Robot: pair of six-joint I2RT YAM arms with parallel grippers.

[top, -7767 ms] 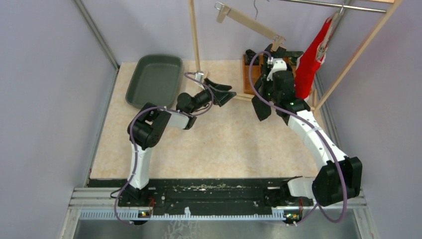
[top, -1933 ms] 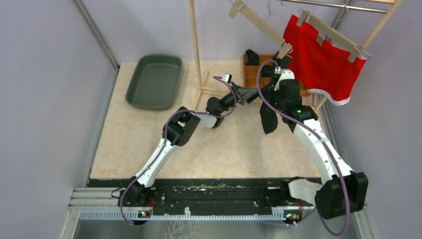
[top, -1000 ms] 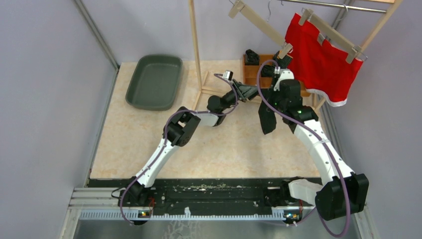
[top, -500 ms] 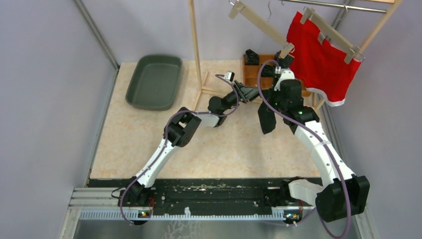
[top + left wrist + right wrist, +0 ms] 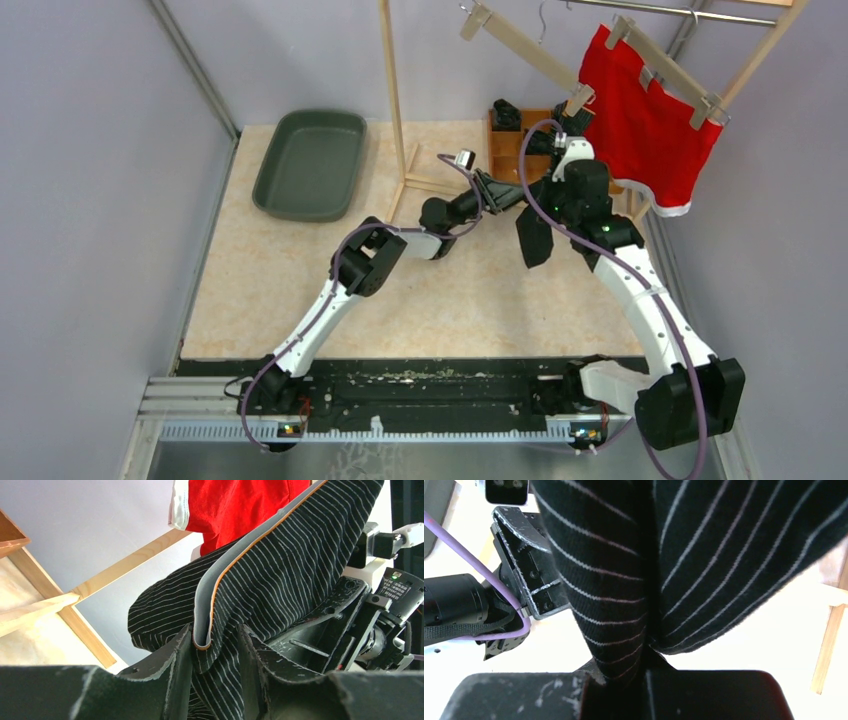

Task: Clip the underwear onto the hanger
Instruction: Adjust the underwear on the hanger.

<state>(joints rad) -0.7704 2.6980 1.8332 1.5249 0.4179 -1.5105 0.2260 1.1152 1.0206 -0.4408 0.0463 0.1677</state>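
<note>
At the table's far right, both arms stretch forward and meet near a tilted wooden hanger. The right gripper is clamped on the black pinstriped underwear, which hangs from it. The left gripper has its jaws apart, straddling the grey, orange-edged waistband. Red briefs hang clipped alongside. A green tray sits far left.

Soft, even light fills the pale-walled cell, throwing only faint shadows on the beige table and no glare in the sharp overhead view. From the left wrist, the bright wall leaves the near fingers dark and soft-edged while the striped underwear reads crisp. From the right wrist, the same cloth blurs close to the lens against a washed-out tabletop.
</note>
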